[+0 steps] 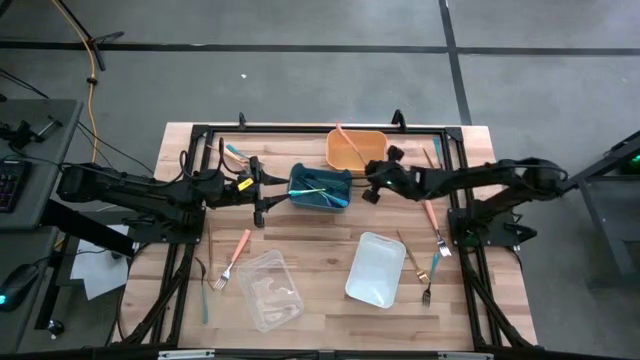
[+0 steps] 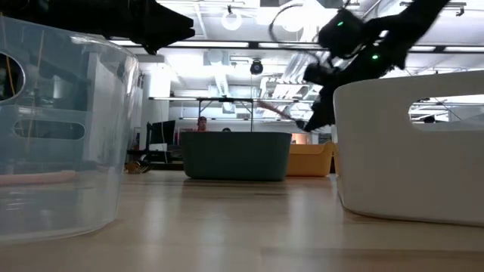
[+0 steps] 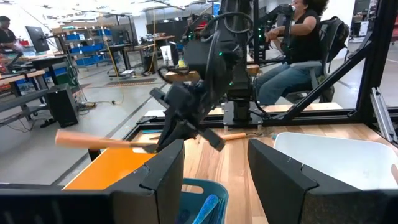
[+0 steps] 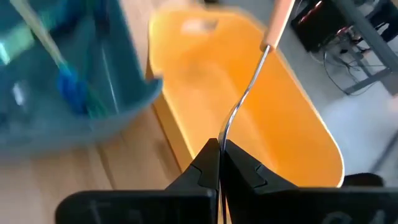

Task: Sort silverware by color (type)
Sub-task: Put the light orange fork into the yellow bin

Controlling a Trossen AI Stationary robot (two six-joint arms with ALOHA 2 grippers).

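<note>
A salmon-handled fork [image 4: 249, 87] hung over the orange bin [image 1: 356, 148], pinched by its tines in the right gripper [image 4: 219, 163], whose fingers were closed tight on the thin metal, the handle pointing up and away over the bin's far wall. Judging by the match of colours, this piece was about to be let go into the orange bin, which otherwise looked nearly bare inside. Just beside the orange bin, the teal bin [image 1: 320, 187] already held several blue-handled pieces [image 1: 322, 192], so that colour seemed well along. The left gripper [image 1: 262, 190] hovered at the teal bin's other side from the orange bin, its fingers [image 3: 163, 171] parted and empty. Farther from the orange bin, toward the near edge of the table [image 1: 320, 262], much was left: a salmon-handled fork [image 1: 233, 256] lay beside the clear bin [image 1: 270, 288], a salmon piece [image 1: 432, 217] and a gold fork [image 1: 414, 262] rested near the white bin [image 1: 375, 268], and both of those bins appeared empty. The sorting looked perhaps half done at best.
</note>
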